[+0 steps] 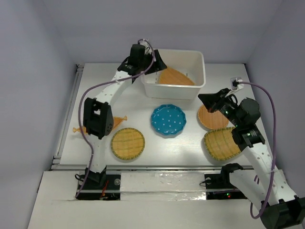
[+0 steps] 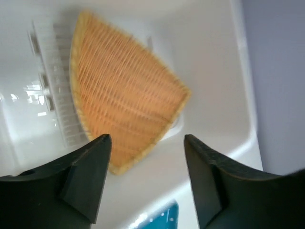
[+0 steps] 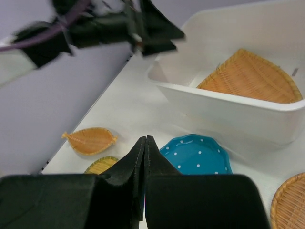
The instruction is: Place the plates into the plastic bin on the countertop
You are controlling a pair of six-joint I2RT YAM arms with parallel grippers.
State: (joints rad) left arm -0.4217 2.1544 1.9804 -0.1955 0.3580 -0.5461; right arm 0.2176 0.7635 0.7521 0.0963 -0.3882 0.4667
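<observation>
The top external view was the only one in which the whole layout was shown. The plastic bin (image 1: 202,71) was set at the far side of the white surface (image 1: 143,107), and a fan-shaped woven plate (image 1: 175,78) lay inside it. The other five plates were spread on the surface outside the bin. A teal dotted plate (image 1: 168,119) was placed just in front of the bin. A round yellow woven plate (image 1: 127,143) was seen nearer and to the left. A round orange woven plate (image 1: 209,119) and a larger woven plate (image 1: 220,144) were seen at the right, both partly covered by the right arm.

A small pointed woven plate (image 1: 77,129) was mostly hidden behind the left arm in that view. In the right wrist view it was shown whole, leaf-shaped and lying alone near the surface's left edge.

How the left pincer (image 2: 147,143) stood could not be read from above. In the left wrist view its dark fingers (image 2: 88,176) were seen spread apart with nothing between them. The fan-shaped woven plate lay below on the bin's slotted bottom, touched by neither finger.

The right pincer (image 3: 145,143) was shown clenched in its own view, its fingers pressed together on nothing, above the surface near the teal dotted plate.
</observation>
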